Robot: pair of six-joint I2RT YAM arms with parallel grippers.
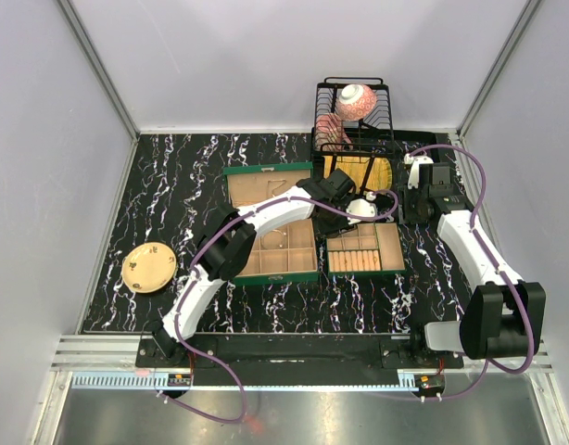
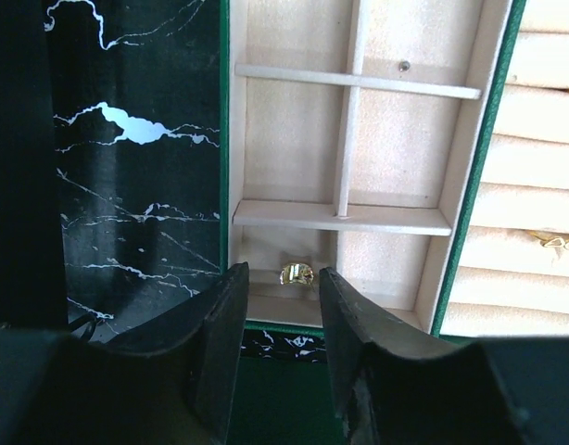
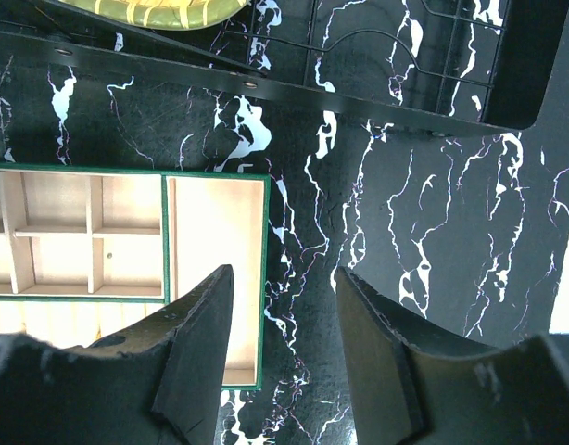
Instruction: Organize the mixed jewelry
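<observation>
A small gold ring (image 2: 297, 273) lies in a near compartment of the beige-lined green box (image 2: 345, 215). It sits just beyond the tips of my left gripper (image 2: 282, 272), which is open with nothing between its fingers. A tiny dark stud (image 2: 404, 66) rests in a farther compartment. A pale-gold piece (image 2: 558, 243) lies on the padded rolls of the same box. From above, my left gripper (image 1: 333, 185) hangs over the back of the boxes. My right gripper (image 3: 284, 278) is open and empty over the marble table, beside a box edge (image 3: 263, 278).
A black wire dish rack (image 1: 354, 125) with a pink bowl (image 1: 356, 100) stands at the back, close to both grippers. A round gold plate (image 1: 148, 267) lies at the left. The two green boxes (image 1: 283, 277) (image 1: 363, 272) sit mid-table, one with its lid (image 1: 266, 185) open.
</observation>
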